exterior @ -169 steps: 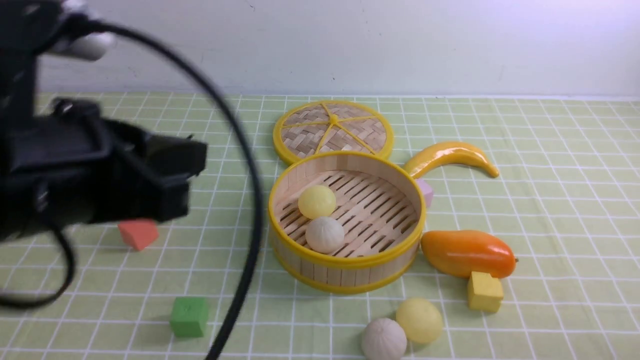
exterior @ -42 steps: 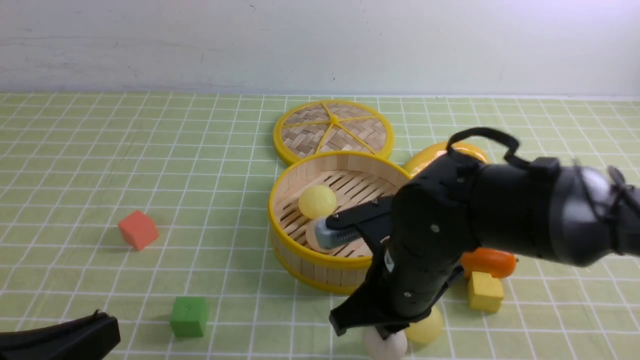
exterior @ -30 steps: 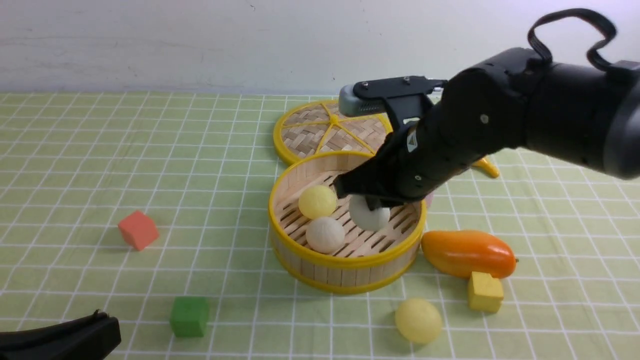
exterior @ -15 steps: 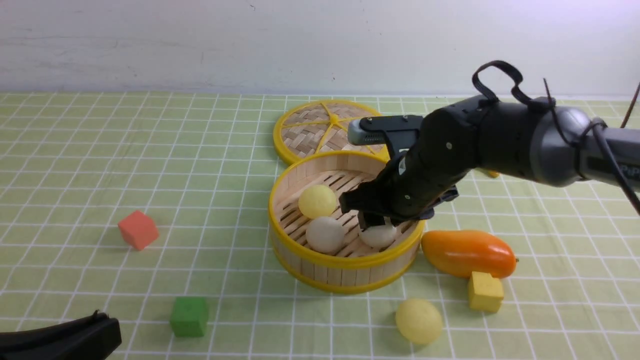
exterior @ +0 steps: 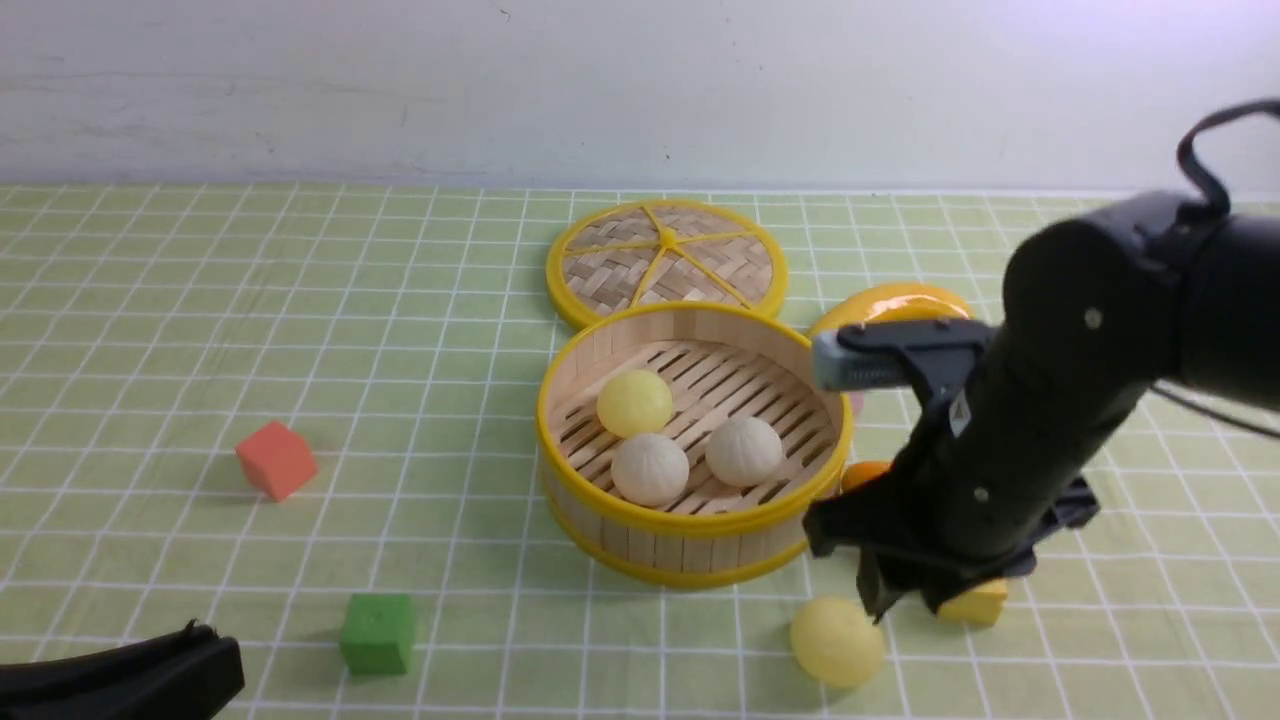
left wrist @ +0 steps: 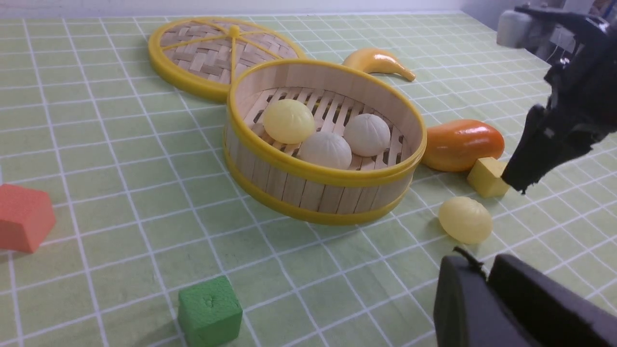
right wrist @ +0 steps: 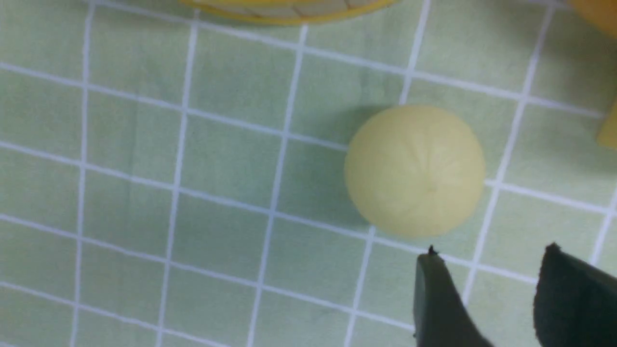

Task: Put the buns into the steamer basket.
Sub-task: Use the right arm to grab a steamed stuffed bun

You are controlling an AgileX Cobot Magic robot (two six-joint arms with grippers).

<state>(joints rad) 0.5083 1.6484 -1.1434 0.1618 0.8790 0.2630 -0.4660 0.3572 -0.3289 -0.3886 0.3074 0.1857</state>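
The steamer basket holds three buns. The last yellow bun sits on the table just before it. The right gripper, open and empty, hangs off-centre beside this bun; closing there could roll it away.

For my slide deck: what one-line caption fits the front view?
Right end effector hovers near the one yellow bun outside the steamer basket, which holds three buns.

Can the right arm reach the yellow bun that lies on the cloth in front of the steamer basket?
Probably yes. The open right gripper hangs just beside the pale yellow bun, which lies clear of the steamer basket and yellow cube; nothing stands between.
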